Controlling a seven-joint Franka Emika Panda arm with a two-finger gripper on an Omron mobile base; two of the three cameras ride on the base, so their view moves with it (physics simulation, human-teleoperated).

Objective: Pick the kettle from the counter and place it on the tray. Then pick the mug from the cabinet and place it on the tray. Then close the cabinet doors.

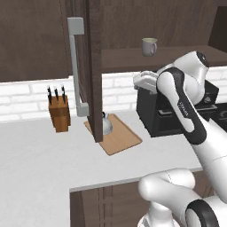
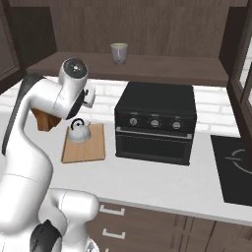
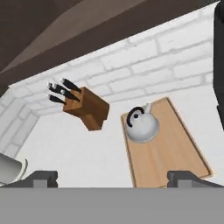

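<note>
Kettle [image 3: 141, 126] already resting on tray [image 3: 175, 153]. Gripper [image 3: 116, 177] spread wide, clamping nothing, hovering above. Mug [image 2: 118, 52] upright on cabinet [image 2: 162, 66] shelf, toward twelve o'clock in right base view, up and beyond.

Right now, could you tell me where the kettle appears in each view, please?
Left base view: kettle at centre, half hidden behind the open cabinet door, on the tray's far end.
Right base view: left of centre, beside the oven.
Hand view: centre right, on the tray.
Shared landmark: the tray.
</note>
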